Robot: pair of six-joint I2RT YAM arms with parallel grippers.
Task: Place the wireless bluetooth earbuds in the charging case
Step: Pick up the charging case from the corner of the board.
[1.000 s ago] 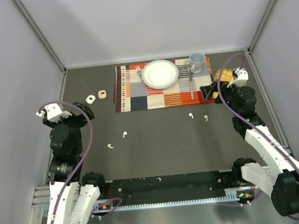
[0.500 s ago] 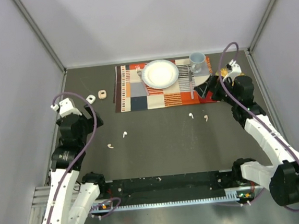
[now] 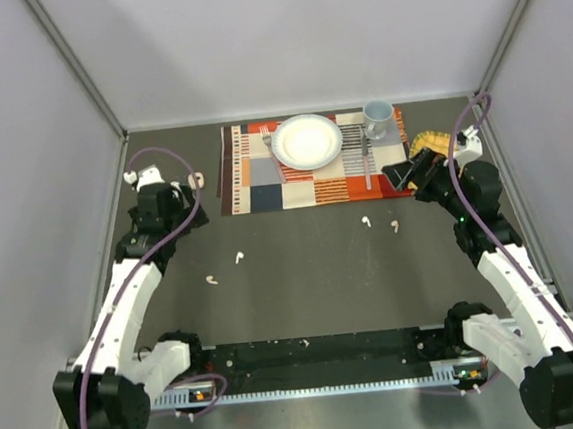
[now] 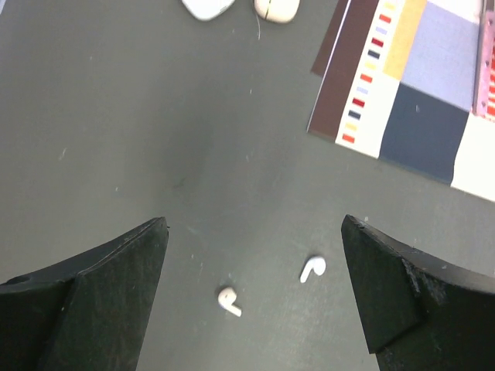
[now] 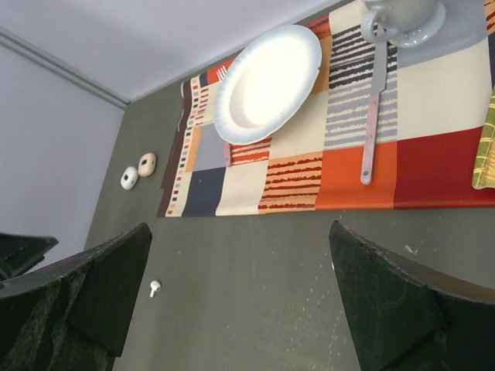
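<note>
Left gripper [image 4: 255,301] hangs above the dark table [image 4: 116,154], fingers spread wide, nothing between them. In the left wrist view a pinkish earbud [image 4: 227,301] and a white earbud [image 4: 312,269] lie loose low in the frame, framed by the two fingers. The gripper is likely heading for the white case, not for them. White case [image 4: 209,6] and beige case [image 4: 277,8] sit side by side at the top edge, well apart from those buds. Lids open or shut: can't tell.

Right gripper [image 5: 240,309] is also spread and empty, raised by the right end of the placemat [image 5: 433,116] and tilted to look across it. In the top view a second white earbud [image 3: 365,222] and a second pinkish earbud [image 3: 395,226] lie right of centre, just below the placemat and near the right arm, so probably its share.

No bud is in a case yet, so the task looks to be at its start. The buds are tiny and smooth, so a centred pinch will be needed.
</note>
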